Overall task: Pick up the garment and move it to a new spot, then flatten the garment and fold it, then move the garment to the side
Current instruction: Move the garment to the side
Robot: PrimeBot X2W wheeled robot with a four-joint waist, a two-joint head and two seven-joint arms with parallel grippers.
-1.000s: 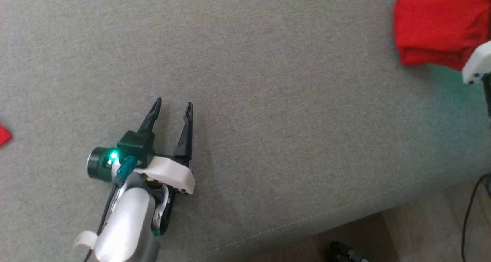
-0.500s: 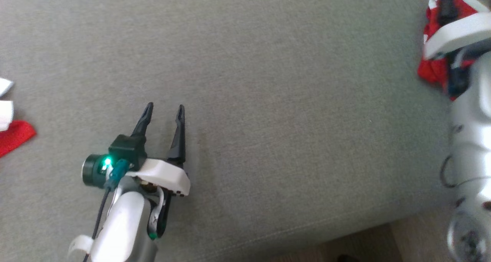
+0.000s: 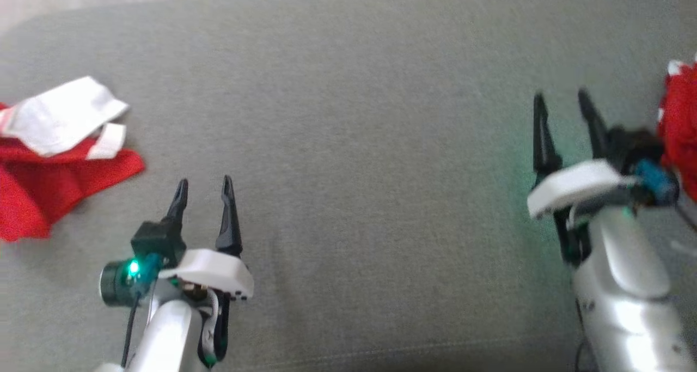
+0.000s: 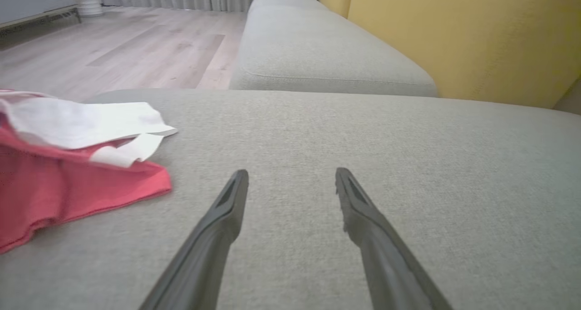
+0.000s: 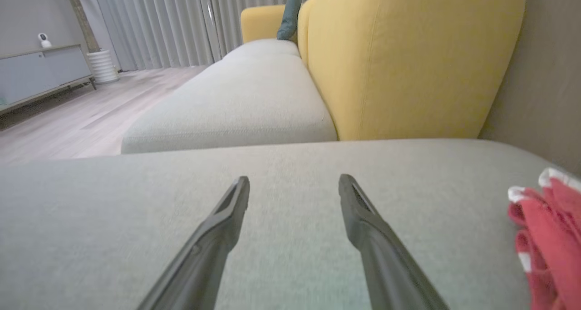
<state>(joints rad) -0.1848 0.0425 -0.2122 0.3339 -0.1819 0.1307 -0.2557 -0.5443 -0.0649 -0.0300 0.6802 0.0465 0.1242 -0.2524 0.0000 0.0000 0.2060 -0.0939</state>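
Our left claw [image 3: 205,181] sits at 7 o'clock on the grey sofa [image 3: 354,143], and our right claw [image 3: 561,95] at 3 o'clock. Both are spread and empty. A bunched red garment [image 3: 680,127] lies just beside the right claw, at the 3 o'clock edge, so we judge the move aside done. A loose red and white garment [image 3: 49,181] sprawls at 9 o'clock. If it is next, the left claw must swing there and pinch an edge.

Support: grey woven sofa seat [image 3: 354,143], flat and broad.
Seat's left end: red and white garment [image 3: 54,165], crumpled, with its white part lying over the red.
Seat's right end: red garment with white trim [image 3: 680,138], bunched up and cut off by the view's edge.
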